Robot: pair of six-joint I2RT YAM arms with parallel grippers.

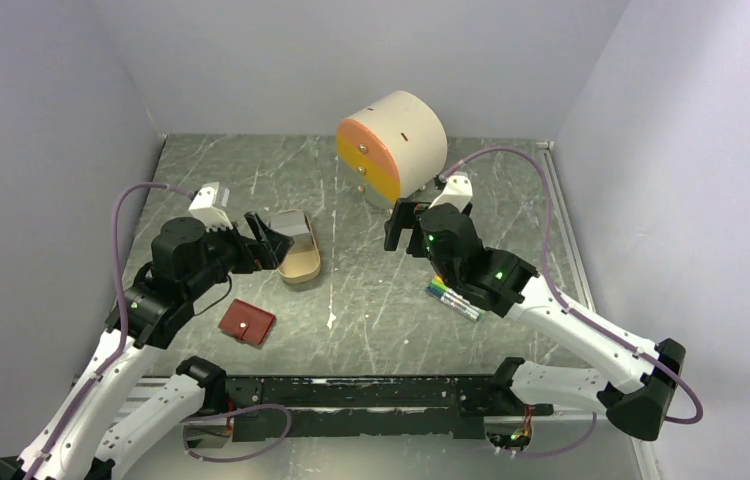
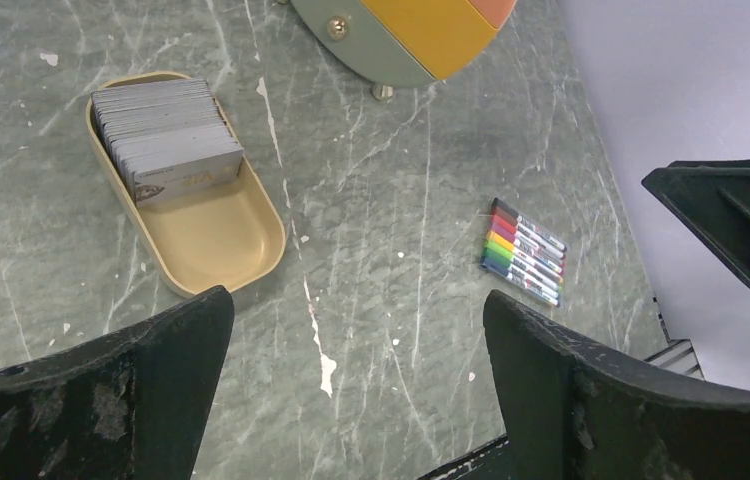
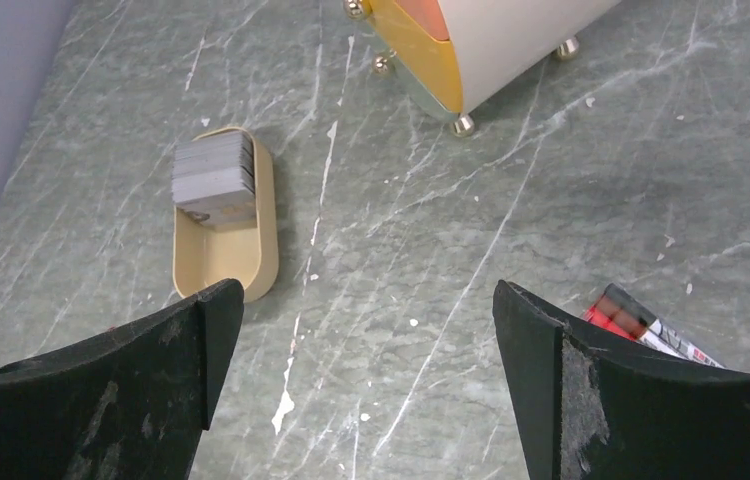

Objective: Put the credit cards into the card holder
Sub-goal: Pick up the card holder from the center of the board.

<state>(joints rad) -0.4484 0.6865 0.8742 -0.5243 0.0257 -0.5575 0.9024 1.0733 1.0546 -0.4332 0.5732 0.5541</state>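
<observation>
The credit cards [image 2: 166,138] are a stack of silver-grey cards standing on edge in the far end of a tan oval tray [image 2: 221,240]; they also show in the right wrist view [image 3: 213,180] and the top view [image 1: 294,226]. The card holder [image 1: 246,321], a closed red wallet with a snap button, lies flat on the table near the left arm. My left gripper [image 1: 269,241] is open and empty, hovering by the tray's left side. My right gripper [image 1: 403,228] is open and empty, above the table's middle right.
A round cream drawer box [image 1: 392,147] with orange and yellow fronts stands at the back centre. A bundle of coloured markers [image 1: 454,298] lies under the right arm, also in the left wrist view [image 2: 523,250]. Grey walls close in on three sides.
</observation>
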